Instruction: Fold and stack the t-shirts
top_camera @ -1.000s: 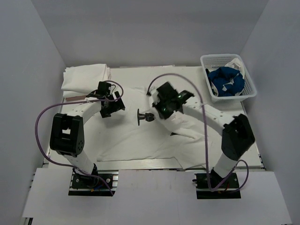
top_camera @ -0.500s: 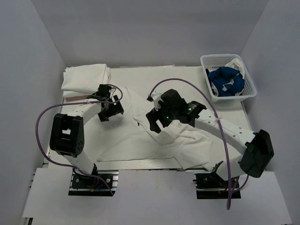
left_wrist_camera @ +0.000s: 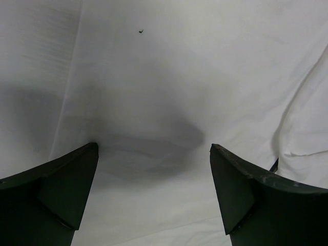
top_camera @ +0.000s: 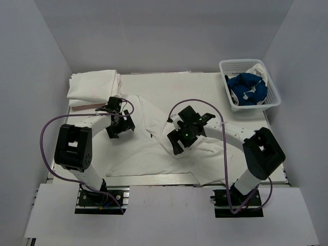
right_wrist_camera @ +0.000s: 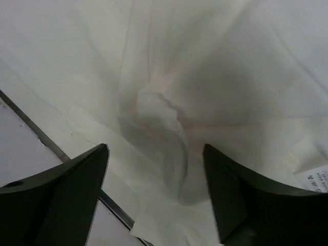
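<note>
Right end effector (right_wrist_camera: 154,154): jaws spread wide, holding nothing, hanging low over a bunched knot of white shirt (top_camera: 148,151) near the middle of the desk (top_camera: 174,82). Left end effector (left_wrist_camera: 154,148): also spread and empty, just above a flat stretch of the same shirt on its left side, with its shadow close beneath.

Shirt lies open but rumpled across the desk's near half, one ridge running from the left arm toward the right. Its near-right corner reaches the front rail (right_wrist_camera: 51,145) and seems to lap over it. Folded white stack (top_camera: 95,84) sits at the far left corner. Blue shirt (top_camera: 246,88) and more white cloth wait in the basket (top_camera: 241,61), far right.

Judgement: fold barely begun; the cloth wants flattening first.

Risks:
- Right jaws closing on the knot would likely catch several layers. A lift then drags the whole shirt instead of one edge.
- A pull toward the near side could slide the overhanging corner off the desk, its weight taking the rest.
- Left jaws closing on flat cloth may pinch nothing, or scrape the desk.
- Right arm's cable (top_camera: 225,148) loops low near the cloth, so a sweep could snag a fold.
- Uneven pulls from the two arms would skew the ridge and set a crooked crease.
</note>
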Controlling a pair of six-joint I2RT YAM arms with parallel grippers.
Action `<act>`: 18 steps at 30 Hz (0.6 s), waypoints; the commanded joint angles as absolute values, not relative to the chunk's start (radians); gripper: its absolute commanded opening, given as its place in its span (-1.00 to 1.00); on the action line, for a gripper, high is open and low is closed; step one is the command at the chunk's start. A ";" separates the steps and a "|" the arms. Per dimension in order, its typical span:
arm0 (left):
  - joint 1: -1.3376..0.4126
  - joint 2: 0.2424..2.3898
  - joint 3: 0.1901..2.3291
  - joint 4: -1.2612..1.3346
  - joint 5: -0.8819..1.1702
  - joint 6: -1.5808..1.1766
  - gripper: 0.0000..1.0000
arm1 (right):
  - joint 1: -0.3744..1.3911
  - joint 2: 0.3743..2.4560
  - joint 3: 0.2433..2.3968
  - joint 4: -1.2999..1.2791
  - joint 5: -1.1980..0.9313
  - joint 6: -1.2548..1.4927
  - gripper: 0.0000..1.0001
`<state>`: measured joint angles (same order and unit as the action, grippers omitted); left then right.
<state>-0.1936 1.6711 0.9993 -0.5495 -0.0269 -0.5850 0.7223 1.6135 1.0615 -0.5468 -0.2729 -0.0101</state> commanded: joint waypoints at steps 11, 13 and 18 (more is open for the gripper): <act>-0.198 1.628 0.988 -0.590 -0.063 -0.600 1.00 | 0.719 1.592 1.138 -0.460 -0.019 0.054 -1.00; -0.198 1.628 0.979 -0.604 -0.075 -0.610 1.00 | 0.707 1.591 1.199 -0.471 0.124 0.084 -1.00; -0.198 1.647 0.956 -0.626 -0.095 -0.629 1.00 | 0.661 1.629 1.282 -0.434 0.477 0.083 -1.00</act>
